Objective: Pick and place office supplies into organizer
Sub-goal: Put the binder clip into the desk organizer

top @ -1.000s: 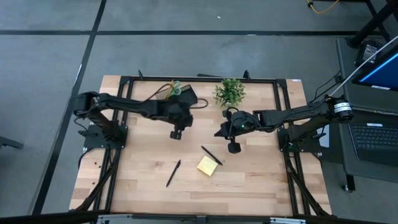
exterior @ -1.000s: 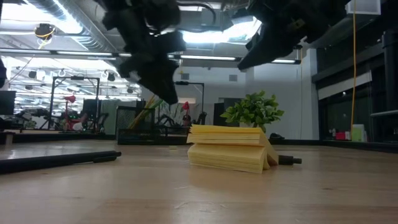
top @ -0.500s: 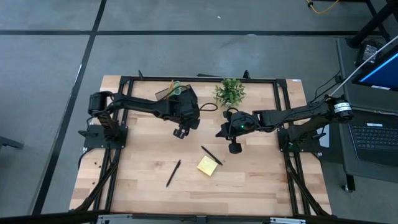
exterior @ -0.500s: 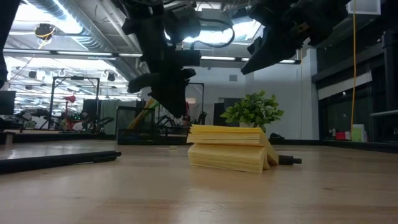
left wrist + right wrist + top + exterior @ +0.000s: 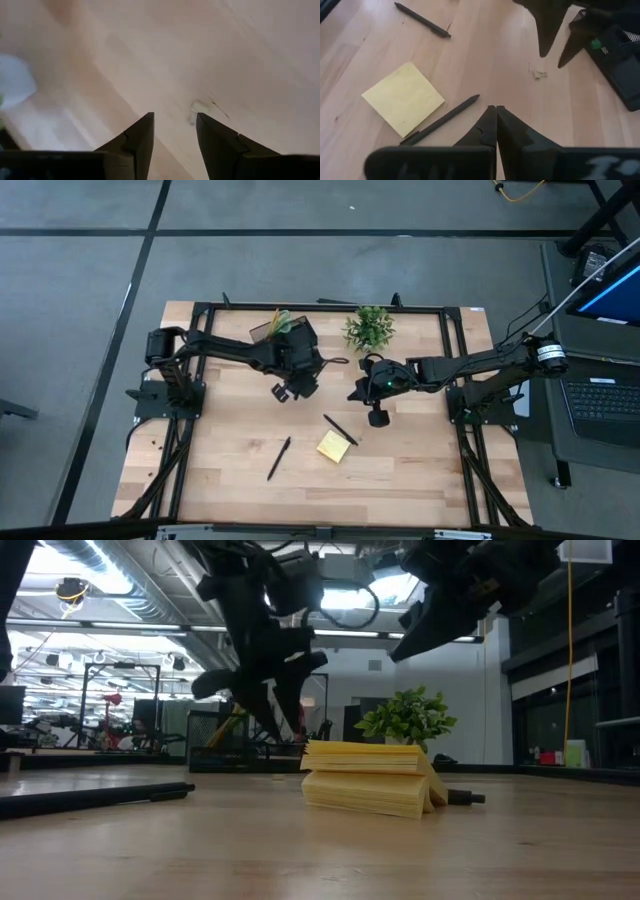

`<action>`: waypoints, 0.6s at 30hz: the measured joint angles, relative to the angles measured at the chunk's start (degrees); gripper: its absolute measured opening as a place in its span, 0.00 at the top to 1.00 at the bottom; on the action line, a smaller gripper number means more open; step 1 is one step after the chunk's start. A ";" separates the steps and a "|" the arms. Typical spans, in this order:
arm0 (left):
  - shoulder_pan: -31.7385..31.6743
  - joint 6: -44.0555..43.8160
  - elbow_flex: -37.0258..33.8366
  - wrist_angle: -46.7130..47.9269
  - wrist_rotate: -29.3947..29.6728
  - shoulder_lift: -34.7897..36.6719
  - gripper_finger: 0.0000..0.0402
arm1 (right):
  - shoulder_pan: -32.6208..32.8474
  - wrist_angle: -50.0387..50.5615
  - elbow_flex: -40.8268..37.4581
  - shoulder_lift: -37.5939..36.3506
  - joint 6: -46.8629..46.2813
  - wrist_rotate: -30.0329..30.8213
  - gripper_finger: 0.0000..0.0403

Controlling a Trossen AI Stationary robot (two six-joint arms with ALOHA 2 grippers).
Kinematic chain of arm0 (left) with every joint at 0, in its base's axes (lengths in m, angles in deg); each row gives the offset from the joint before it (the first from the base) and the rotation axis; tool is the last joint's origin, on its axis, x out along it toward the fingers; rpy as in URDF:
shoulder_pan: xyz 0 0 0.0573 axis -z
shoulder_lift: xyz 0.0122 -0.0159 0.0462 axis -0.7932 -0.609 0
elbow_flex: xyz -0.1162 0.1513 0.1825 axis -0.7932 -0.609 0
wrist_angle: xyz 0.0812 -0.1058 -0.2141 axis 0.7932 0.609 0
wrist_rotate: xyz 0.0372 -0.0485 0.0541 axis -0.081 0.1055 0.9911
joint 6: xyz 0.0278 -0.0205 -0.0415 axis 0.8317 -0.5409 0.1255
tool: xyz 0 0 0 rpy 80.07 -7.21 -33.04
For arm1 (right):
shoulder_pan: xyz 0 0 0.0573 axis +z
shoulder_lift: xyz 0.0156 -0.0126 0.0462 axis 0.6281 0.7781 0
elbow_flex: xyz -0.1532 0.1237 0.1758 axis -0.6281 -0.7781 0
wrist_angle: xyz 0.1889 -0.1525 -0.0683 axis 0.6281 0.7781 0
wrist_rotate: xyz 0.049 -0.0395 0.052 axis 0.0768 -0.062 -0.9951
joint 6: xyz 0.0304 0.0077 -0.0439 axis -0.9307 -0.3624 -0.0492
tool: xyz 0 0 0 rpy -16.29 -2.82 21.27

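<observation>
The black organizer stands near the table's far edge, and yellow-green items stick out of it. My left gripper hangs open over bare wood just on the near side of it, holding nothing. My right gripper hovers shut and empty right of centre. The yellow sticky-note pad lies flat on the table. One black pen lies beside the pad. A second black pen lies to its left.
A small green potted plant stands at the far edge, right of the organizer. A pale scrap lies on the wood under my left gripper. A black frame borders the table. Bare wood lies along the near edge.
My left gripper has moved a little toward the table's right, closer to the organizer's near side, and has turned about its wrist. My right gripper, the pens and the pad have stayed where they were.
</observation>
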State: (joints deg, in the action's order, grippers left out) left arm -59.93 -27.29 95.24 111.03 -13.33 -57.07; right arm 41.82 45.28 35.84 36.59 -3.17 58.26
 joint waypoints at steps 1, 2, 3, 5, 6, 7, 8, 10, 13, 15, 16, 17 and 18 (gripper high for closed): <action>0.00 1.69 0.00 0.47 -0.04 -0.41 0.65 | 0.01 0.30 0.00 0.00 0.00 0.00 0.98; 0.07 2.80 0.00 0.46 -0.06 -0.85 0.65 | -0.01 0.43 0.00 0.00 0.00 -0.02 0.98; 0.22 3.69 0.00 0.27 -0.07 -1.29 0.66 | -0.01 0.45 0.00 0.00 0.00 -0.02 0.98; 0.29 5.52 0.00 0.16 -0.07 -2.20 0.66 | 0.01 0.58 0.00 0.00 0.03 -0.01 0.98; 0.35 6.33 0.00 -0.12 -0.08 -2.82 0.66 | 0.00 0.58 -0.01 0.00 0.11 -0.02 0.98; 0.35 6.94 0.00 -0.47 -0.09 -3.43 0.67 | -0.01 0.58 -0.01 0.00 0.18 -0.01 0.98; 0.35 7.54 0.00 -0.43 -0.09 -3.97 0.67 | 0.01 0.56 0.00 0.00 0.22 -0.02 0.98; 0.33 8.60 0.00 -0.58 -0.09 -4.82 0.68 | 0.01 0.56 0.00 0.00 0.26 -0.02 0.98; 0.31 9.09 -0.03 -0.37 -0.12 -5.79 0.69 | 0.01 0.54 -0.02 0.00 0.30 -0.02 0.98; 0.17 9.35 0.02 -0.96 -0.40 -5.99 0.70 | 0.00 0.55 -0.02 0.00 0.75 -0.02 0.98; 0.00 9.57 0.07 -1.29 -0.64 -6.17 0.70 | 0.00 0.52 -0.02 0.00 0.93 -0.02 0.98; -0.18 9.84 0.03 -0.81 -0.76 -6.21 0.70 | 0.00 0.52 -0.02 0.00 1.09 -0.02 0.98; -0.27 9.88 -0.02 -0.61 -0.76 -6.21 0.71 | 0.01 0.52 -0.02 0.00 1.09 -0.02 0.98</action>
State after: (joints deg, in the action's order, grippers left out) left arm -60.20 -17.41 95.22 110.41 -14.09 -63.28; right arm 41.82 45.80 35.82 36.59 -2.08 58.24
